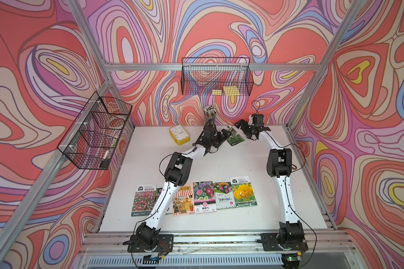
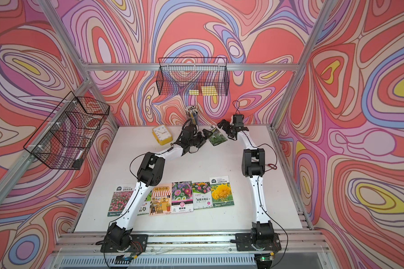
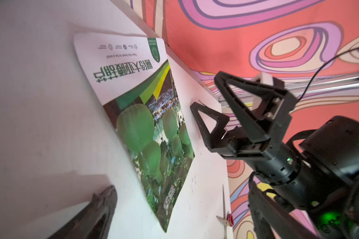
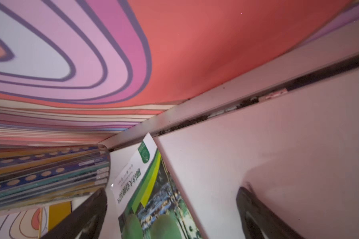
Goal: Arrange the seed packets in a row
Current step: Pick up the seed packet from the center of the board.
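Left gripper, jaws wide, sits just beside the left long edge of the stray green packet, which lies flat near the far edge of the table, long axis running far-left to near-right. Right gripper, also wide, is just off the packet's far-right side; left looks marginally nearer.

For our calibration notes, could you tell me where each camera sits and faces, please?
Top views: high above the front, looking down and back over the table, both arms, the left hand, the right hand and the packet row.
Left wrist: low over the table, facing the green packet and the open right hand; both own fingers show.
Right wrist: low, facing the back wall, the green packet and the pencil cup; both own fingers show.
Shared: all four show the green packet.
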Motion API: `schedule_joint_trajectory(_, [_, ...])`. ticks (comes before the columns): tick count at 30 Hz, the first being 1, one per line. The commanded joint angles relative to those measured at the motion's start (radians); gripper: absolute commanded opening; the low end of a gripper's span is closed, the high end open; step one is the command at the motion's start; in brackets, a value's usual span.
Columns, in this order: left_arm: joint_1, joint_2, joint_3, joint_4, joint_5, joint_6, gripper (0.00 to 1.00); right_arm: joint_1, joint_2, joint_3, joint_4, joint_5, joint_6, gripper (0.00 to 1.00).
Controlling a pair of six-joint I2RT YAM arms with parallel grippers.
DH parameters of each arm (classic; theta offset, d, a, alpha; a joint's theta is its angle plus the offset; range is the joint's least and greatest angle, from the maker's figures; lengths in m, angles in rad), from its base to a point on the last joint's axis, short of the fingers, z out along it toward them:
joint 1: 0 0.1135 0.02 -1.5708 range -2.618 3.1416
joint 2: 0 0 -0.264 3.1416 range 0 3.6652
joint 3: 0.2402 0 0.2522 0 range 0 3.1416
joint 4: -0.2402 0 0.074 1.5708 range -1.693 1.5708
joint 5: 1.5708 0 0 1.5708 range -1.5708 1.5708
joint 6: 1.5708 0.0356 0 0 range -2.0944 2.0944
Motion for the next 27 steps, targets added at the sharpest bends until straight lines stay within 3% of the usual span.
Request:
schedule_joint_trajectory(1, [0.003,0.076,0.027,-0.051,0.006,-0.113,0.99,0.006,0.082,-0.005,0.003,-0.115,0.105,0.98])
schedule_joint_trajectory(5, [0.001,0.094,0.048,-0.059,0.014,-0.133,0.99,0.012,0.116,-0.012,0.038,-0.235,0.174,0.98])
schedule_joint_trajectory(9, [0.001,0.119,0.089,-0.074,0.030,-0.144,0.99,0.025,0.073,-0.143,0.071,-0.313,0.187,0.98])
schedule_joint_trajectory(13, [0.001,0.127,0.093,-0.070,0.043,-0.157,0.99,0.025,0.005,-0.298,0.124,-0.364,0.189,0.89])
schedule_joint_trajectory(16, [0.001,0.124,0.092,-0.070,0.065,-0.152,0.93,0.025,-0.049,-0.394,0.167,-0.399,0.183,0.81])
schedule_joint_trajectory(19, [0.002,0.113,0.082,-0.074,0.096,-0.138,0.77,0.021,-0.106,-0.493,0.213,-0.415,0.180,0.75])
schedule_joint_trajectory(21, [0.001,0.094,0.049,-0.073,0.108,-0.117,0.61,0.014,-0.148,-0.563,0.245,-0.412,0.181,0.75])
schedule_joint_trajectory(22, [0.003,0.078,0.021,-0.073,0.110,-0.105,0.46,0.009,-0.170,-0.602,0.262,-0.412,0.182,0.75])
schedule_joint_trajectory(23, [0.007,0.057,-0.007,-0.074,0.108,-0.093,0.20,0.003,-0.192,-0.637,0.279,-0.412,0.182,0.75])
schedule_joint_trajectory(24, [0.008,0.044,-0.033,-0.063,0.108,-0.085,0.07,-0.004,-0.210,-0.662,0.290,-0.411,0.183,0.75])
schedule_joint_trajectory(25, [0.013,0.029,-0.060,-0.040,0.112,-0.075,0.00,-0.008,-0.233,-0.696,0.298,-0.409,0.181,0.75])
schedule_joint_trajectory(27, [0.026,0.016,-0.074,-0.025,0.151,-0.046,0.00,-0.020,-0.282,-0.754,0.303,-0.401,0.166,0.75])
